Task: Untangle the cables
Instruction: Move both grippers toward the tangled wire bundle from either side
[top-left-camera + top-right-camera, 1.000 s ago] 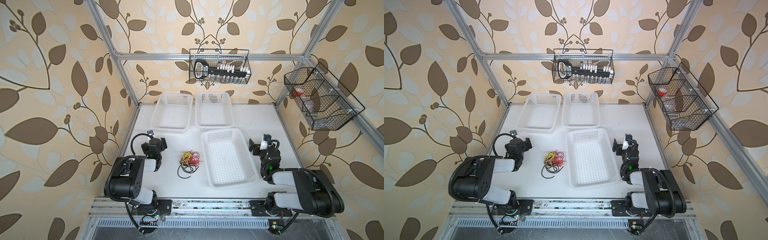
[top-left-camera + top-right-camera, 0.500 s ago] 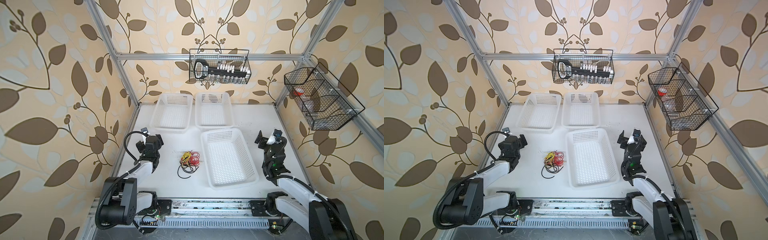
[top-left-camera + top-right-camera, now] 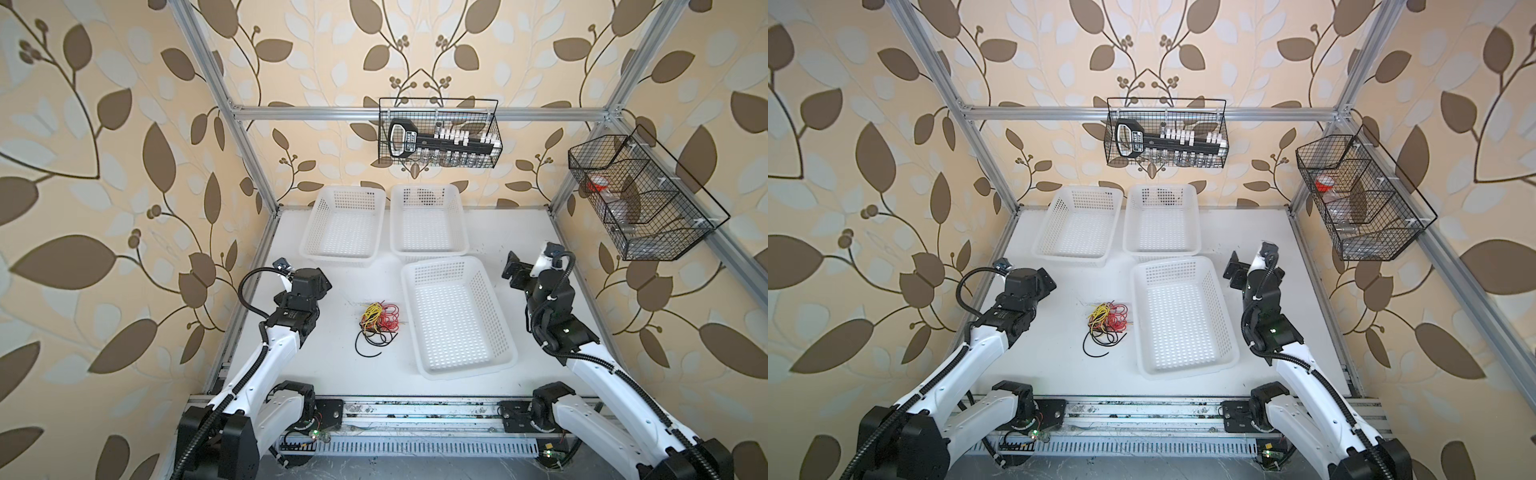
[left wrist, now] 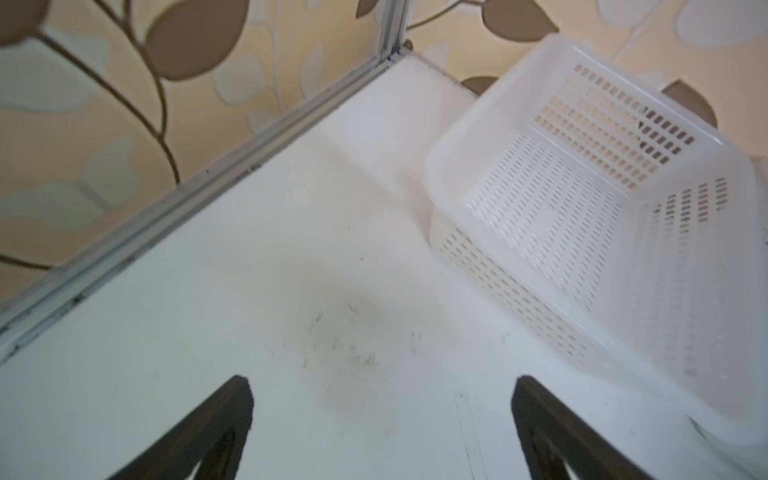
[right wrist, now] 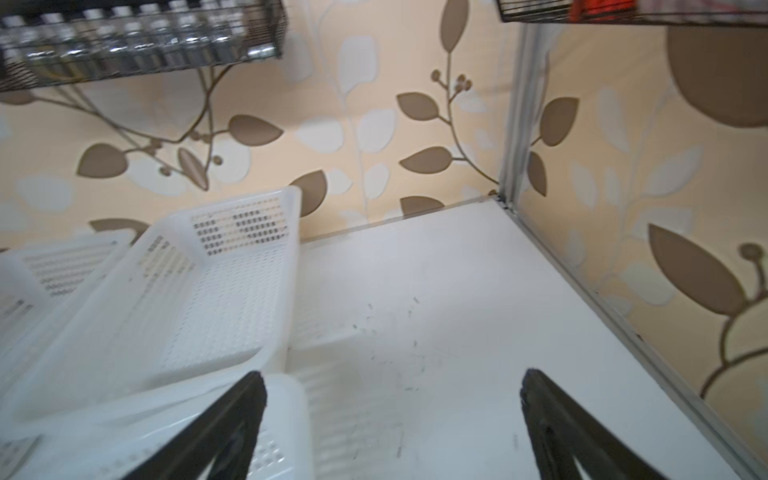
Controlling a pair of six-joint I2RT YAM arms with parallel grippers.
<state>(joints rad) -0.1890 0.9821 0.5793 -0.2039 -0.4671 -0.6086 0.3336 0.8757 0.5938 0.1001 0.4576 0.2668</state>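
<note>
The cables (image 3: pixel 380 322) (image 3: pixel 1106 322) lie as one small tangle of thin red, yellow and black wires on the white table, left of the near basket; a black loop trails toward the front. My left gripper (image 3: pixel 309 282) (image 3: pixel 1036 282) hovers left of the tangle, apart from it. In the left wrist view it (image 4: pixel 382 382) is open over bare table, with no cable showing. My right gripper (image 3: pixel 515 272) (image 3: pixel 1235 272) hangs right of the near basket. The right wrist view shows it (image 5: pixel 390 378) open and empty, with no cables in sight.
Three white perforated baskets stand on the table: back left (image 3: pixel 345 191), back middle (image 3: pixel 424 189), and a larger near one (image 3: pixel 444 262) beside the cables. Black wire baskets hang on the back wall (image 3: pixel 438 133) and right wall (image 3: pixel 640 195). Aluminium frame rails edge the table.
Both arms have unfolded and stretched out from the front rail, carrying the grippers up and toward the back. The tangle of cables has stayed in place.
</note>
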